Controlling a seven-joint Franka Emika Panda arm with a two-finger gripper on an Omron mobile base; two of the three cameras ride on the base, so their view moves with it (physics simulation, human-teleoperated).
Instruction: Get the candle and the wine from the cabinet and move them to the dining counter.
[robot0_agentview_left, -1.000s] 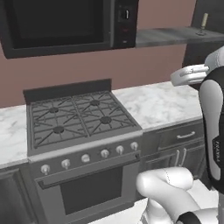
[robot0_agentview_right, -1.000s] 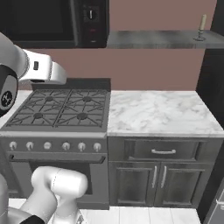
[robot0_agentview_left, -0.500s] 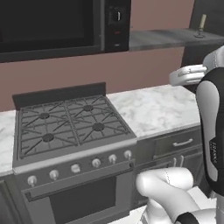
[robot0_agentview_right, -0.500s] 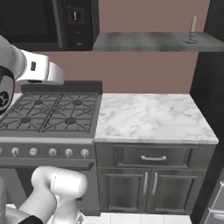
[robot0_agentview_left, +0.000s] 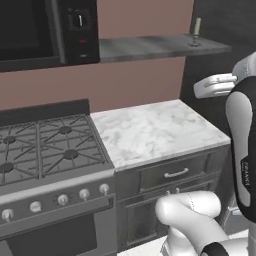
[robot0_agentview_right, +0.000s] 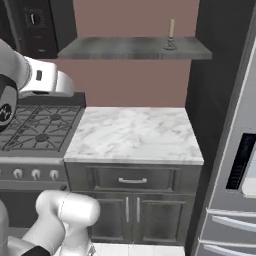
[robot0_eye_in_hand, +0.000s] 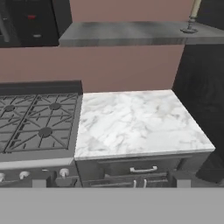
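Observation:
The candle (robot0_agentview_left: 196, 31) (robot0_agentview_right: 171, 34) (robot0_eye_in_hand: 192, 17), a short cream taper in a small grey holder, stands upright near the right end of the cabinet (robot0_agentview_left: 150, 47) (robot0_agentview_right: 125, 47) (robot0_eye_in_hand: 122, 33), a long grey open shelf on the wall. The wine and the dining counter are out of view. My gripper (robot0_eye_in_hand: 111, 183) is open with nothing between its tips, which stand far apart at the bottom of the hand view. It hangs well below and in front of the shelf, far from the candle.
A small marble top (robot0_agentview_left: 155, 130) (robot0_agentview_right: 135, 132) (robot0_eye_in_hand: 135, 120) over dark drawers lies under the shelf. The gas stove (robot0_agentview_left: 45, 150) (robot0_agentview_right: 35, 125) (robot0_eye_in_hand: 35, 122) adjoins it on the left, under a black microwave (robot0_agentview_left: 45, 30). A steel fridge (robot0_agentview_right: 235, 150) stands at the right.
The whole picture has slid left, so the base has driven to the right. The shelf and candle now sit nearer the middle. The gripper stays open.

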